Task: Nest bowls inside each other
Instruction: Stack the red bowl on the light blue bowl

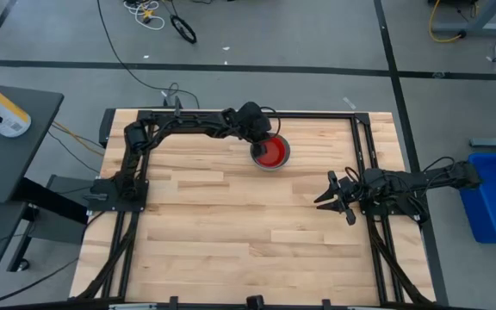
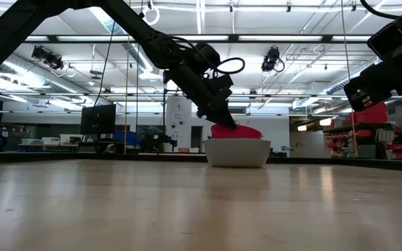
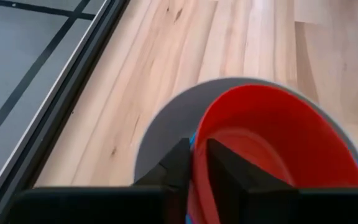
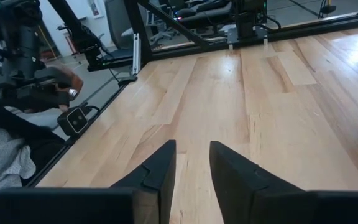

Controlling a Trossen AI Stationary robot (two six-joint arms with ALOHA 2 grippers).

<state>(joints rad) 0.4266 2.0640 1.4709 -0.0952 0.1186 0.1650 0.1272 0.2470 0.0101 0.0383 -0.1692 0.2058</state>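
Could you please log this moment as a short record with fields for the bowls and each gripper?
stack: red bowl tilted in the grey bowl, a blue rim just visible between them
left gripper: fingers pinching the red bowl's rim
right gripper: waiting over bare table, holding nothing
loose bowls: none visible

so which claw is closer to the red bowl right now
Left. The left claw is at the red bowl, fingers straddling its rim over the grey bowl. The right claw waits well off, near the table's right side.

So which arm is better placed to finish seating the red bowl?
Left: the left gripper pinches the red bowl rim over the grey bowl. The right gripper waits near the table's right edge.
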